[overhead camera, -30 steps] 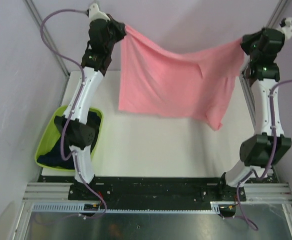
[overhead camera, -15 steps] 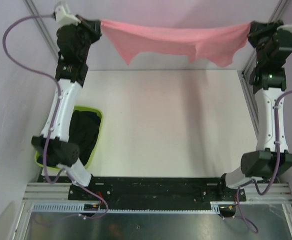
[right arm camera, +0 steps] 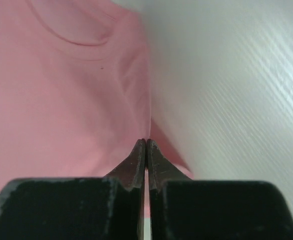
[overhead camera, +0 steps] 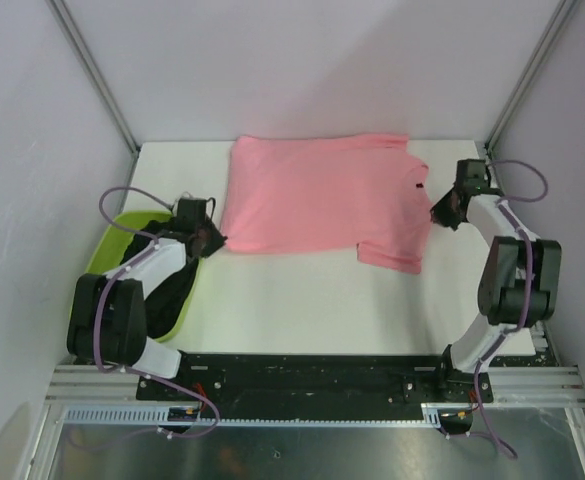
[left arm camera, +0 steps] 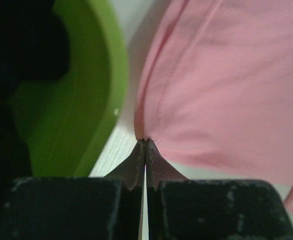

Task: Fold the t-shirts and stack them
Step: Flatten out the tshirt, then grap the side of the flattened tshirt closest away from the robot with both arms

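Observation:
The salmon-pink t-shirt (overhead camera: pixel 322 200) lies spread flat on the white table, collar and small dark label (overhead camera: pixel 419 185) toward the right. My left gripper (overhead camera: pixel 215 241) is down at its near left corner, jaws shut, pinching the pink hem (left arm camera: pixel 151 120) at the tips (left arm camera: pixel 145 141). My right gripper (overhead camera: pixel 438 211) is down at the shirt's right edge by the shoulder, jaws shut on the pink cloth (right arm camera: pixel 61 90) at the tips (right arm camera: pixel 145 142). Dark navy t-shirts (overhead camera: pixel 167 285) lie in the lime-green tub (overhead camera: pixel 107 262).
The green tub stands at the table's left edge, right beside my left gripper; its wall (left arm camera: pixel 93 95) fills the left of the left wrist view. Enclosure posts (overhead camera: pixel 92 75) and walls close in the back and sides. Bare white table (overhead camera: pixel 322 305) lies in front of the shirt.
Both arms have come down from high at the back, where they held the shirt stretched in the air. The pink shirt now lies flat on the table.

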Controlling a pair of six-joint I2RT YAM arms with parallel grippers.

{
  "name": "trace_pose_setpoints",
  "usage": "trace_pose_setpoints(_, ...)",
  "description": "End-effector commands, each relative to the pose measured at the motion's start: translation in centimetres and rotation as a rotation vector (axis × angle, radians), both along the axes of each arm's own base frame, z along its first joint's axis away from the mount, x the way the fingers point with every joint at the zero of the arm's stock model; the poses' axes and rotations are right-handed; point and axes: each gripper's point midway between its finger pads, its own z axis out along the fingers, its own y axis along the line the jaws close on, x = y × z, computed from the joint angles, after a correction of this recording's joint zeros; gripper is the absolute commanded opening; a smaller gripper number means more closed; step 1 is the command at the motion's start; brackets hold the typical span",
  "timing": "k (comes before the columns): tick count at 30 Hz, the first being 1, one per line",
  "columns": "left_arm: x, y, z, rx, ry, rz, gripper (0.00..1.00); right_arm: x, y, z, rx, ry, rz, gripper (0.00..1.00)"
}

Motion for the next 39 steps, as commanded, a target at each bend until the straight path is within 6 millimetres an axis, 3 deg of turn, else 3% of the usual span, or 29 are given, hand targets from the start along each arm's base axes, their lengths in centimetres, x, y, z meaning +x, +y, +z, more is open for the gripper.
trace_pose_setpoints(1,-0.3,0.5,-0.8,0.006,0.028,0.025,0.0,-3.0,0.9,-3.7,-0.074,0.195,0.071,0.0)
trace_pose_setpoints(6,-2.2,1.4,-1.7,0.066,0.103,0.02,0.0,-5.9,-0.3,-5.7,-0.138,0.314,0.046,0.0)
trace_pose_setpoints(12,-3.6,1.6,-2.2,0.092,0.153,-0.017,0.0,-7.4,-1.8,-4.7,-0.181,0.337,0.008,0.02)
trace_pose_setpoints(14,-4.0,1.5,-2.5,0.093,0.161,-0.032,0.0,-8.1,-1.9,-4.5,-0.188,0.346,0.004,0.15)
trace_pose_setpoints(15,-4.2,1.4,-2.5,0.092,0.163,-0.039,0.0,-8.4,-1.8,-4.2,-0.186,0.336,0.002,0.3)
trace_pose_setpoints(17,-4.5,1.2,-2.4,0.086,0.162,-0.059,0.02,-9.1,-1.7,-3.1,-0.185,0.303,0.0,0.49)
trace_pose_setpoints(20,-5.2,1.1,-2.1,0.081,0.153,-0.08,0.33,-10.2,-1.1,-1.0,-0.178,0.249,0.005,0.64)
trace_pose_setpoints(22,-5.6,1.0,-1.6,0.077,0.141,-0.091,0.51,-11.2,-0.2,-0.1,-0.18,0.225,0.02,0.68)
trace_pose_setpoints(25,-6.3,0.9,-0.8,0.073,0.121,-0.105,0.59,-13.0,1.3,-0.1,-0.15,0.198,0.037,0.62)
trace_pose_setpoints(29,-7.5,0.6,-0.2,0.056,0.102,-0.124,0.59,-15.1,3.6,-2.2,-0.113,0.194,0.075,0.47)
trace_pose_setpoints(34,-8.2,-1.0,1.2,0.022,0.062,-0.196,0.56,-15.7,4.4,-3.7,-0.115,0.18,0.088,0.35)
trace_pose_setpoints(39,-8.4,-2.3,2.3,0.003,0.039,-0.247,0.55,-15.8,4.6,-4.9,-0.114,0.194,0.095,0.31)
